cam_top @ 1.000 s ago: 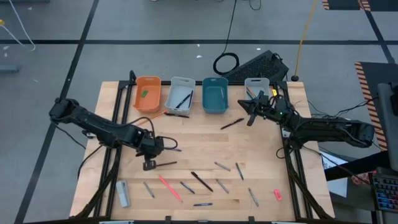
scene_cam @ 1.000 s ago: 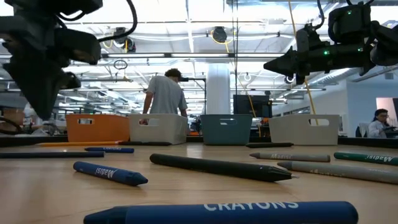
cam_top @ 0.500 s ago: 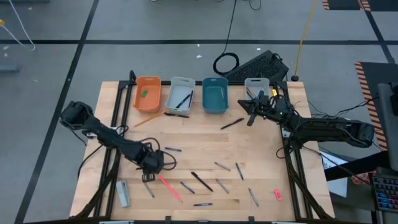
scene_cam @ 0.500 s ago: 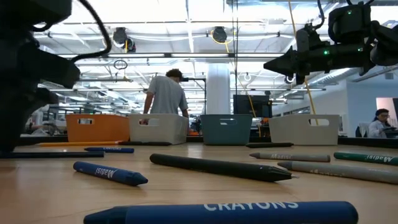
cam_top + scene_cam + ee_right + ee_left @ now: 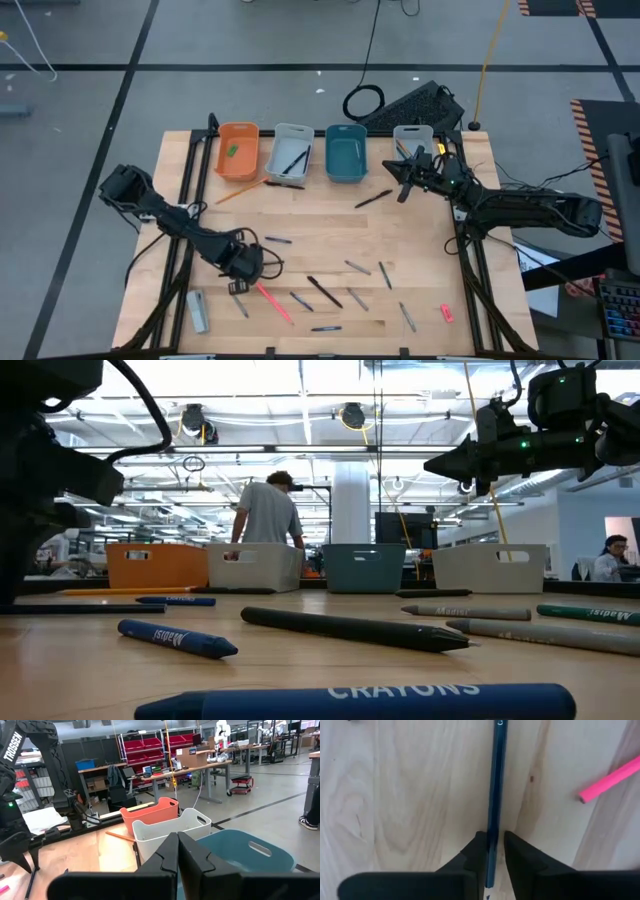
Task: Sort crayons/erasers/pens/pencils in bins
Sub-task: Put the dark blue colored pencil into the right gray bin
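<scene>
A dark slim pen (image 5: 496, 780) lies on the wood with my left gripper (image 5: 491, 851) closing on it. In the high view my left gripper (image 5: 240, 280) stands at the near left and hides most of the pen. At the far edge stand the bins: orange (image 5: 238, 150) with a green eraser (image 5: 232, 150), pale (image 5: 291, 152) with dark pens, teal (image 5: 346, 153), and pale (image 5: 412, 140). A pink-red eraser (image 5: 446, 313) lies near right. My right gripper (image 5: 403, 187) hovers shut and holds nothing beside the far right bin. My left gripper has the pen between its two fingers, not yet pinched, close to one end (image 5: 492, 827). The fingers come from above, point down and lie across the pen. The rest of the pen runs flat along the wood; whether it is lifted, I cannot tell.
Loose sticks cover the near half: a pink crayon (image 5: 272, 301), a black pen (image 5: 324, 291), grey crayons (image 5: 358, 267) and a blue crayon (image 5: 178, 639). An orange pencil (image 5: 240, 190) and a black pen (image 5: 372, 199) lie before the bins. A grey block (image 5: 197, 310) sits near left.
My left gripper has gone toward the table's near edge and come down to the table top, then stayed there. My right gripper has kept still.
</scene>
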### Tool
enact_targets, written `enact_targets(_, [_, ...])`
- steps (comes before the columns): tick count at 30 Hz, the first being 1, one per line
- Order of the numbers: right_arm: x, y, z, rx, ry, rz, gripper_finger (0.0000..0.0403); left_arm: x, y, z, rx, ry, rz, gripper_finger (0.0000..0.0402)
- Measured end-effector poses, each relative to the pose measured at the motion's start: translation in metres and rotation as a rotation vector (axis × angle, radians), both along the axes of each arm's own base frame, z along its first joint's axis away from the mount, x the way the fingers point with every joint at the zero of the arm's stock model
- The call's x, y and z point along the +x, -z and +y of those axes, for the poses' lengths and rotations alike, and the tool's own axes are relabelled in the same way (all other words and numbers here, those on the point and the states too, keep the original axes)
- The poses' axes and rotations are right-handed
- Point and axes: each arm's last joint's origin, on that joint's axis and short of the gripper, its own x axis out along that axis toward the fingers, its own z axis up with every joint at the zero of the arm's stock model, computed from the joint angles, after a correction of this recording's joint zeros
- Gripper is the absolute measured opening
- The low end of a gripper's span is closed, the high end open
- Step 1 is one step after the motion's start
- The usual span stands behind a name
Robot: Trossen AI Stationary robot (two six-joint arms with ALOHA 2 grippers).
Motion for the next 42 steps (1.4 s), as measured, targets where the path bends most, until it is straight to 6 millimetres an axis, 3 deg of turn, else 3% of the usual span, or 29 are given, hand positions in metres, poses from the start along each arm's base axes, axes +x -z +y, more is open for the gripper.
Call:
enact_targets(11, [0.0,0.0,0.0,0.0,0.0,0.0,0.0,0.005,0.0,0.01,-0.056,0.018,0.031,0.0015])
enact_targets(37, [0.0,0.001,0.0,0.003,-0.001,0.006,0.0,0.008,-0.03,0.013,-0.038,-0.025,-0.079,0.0006])
enact_targets(42, [0.0,0.0,0.0,0.008,-0.001,-0.002,0.0,0.02,-0.03,0.014,-0.082,-0.061,-0.163,0.0035])
